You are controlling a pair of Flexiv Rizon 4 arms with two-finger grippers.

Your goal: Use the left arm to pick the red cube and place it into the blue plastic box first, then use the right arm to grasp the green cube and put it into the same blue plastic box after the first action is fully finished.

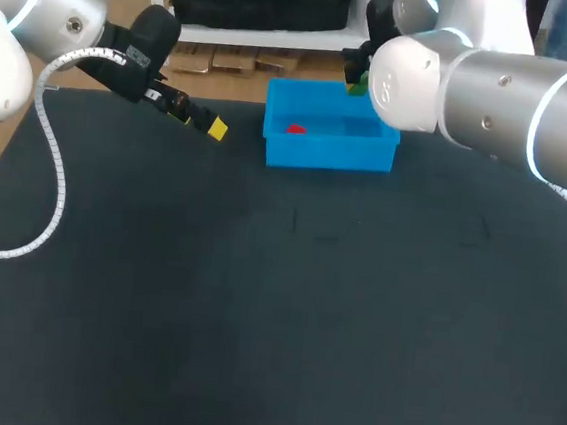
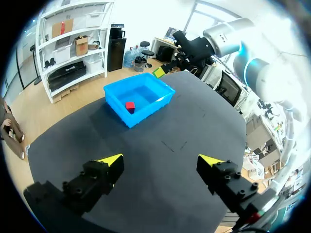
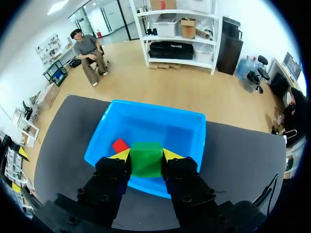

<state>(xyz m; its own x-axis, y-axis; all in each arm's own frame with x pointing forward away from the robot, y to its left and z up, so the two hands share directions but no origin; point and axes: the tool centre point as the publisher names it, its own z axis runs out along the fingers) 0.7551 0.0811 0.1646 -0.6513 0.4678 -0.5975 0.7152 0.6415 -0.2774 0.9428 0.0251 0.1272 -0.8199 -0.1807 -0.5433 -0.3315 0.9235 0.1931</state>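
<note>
The blue plastic box [image 1: 327,152] stands at the table's far middle, with the red cube [image 1: 296,128] lying inside near its left end. In the right wrist view my right gripper [image 3: 146,156] is shut on the green cube [image 3: 146,158], held above the near wall of the blue box [image 3: 189,131], with the red cube [image 3: 120,145] on the floor below. In the head view the green cube [image 1: 357,83] peeks out over the box's back right rim behind my right arm. My left gripper [image 2: 160,162] is open and holds nothing, well back from the blue box [image 2: 116,99] and red cube [image 2: 129,106].
The dark table mat [image 1: 274,312] spreads out in front of the box. My left gripper [image 1: 208,125] hovers left of the box over the mat's far left part. My right arm's thick links [image 1: 495,102] cross above the far right corner.
</note>
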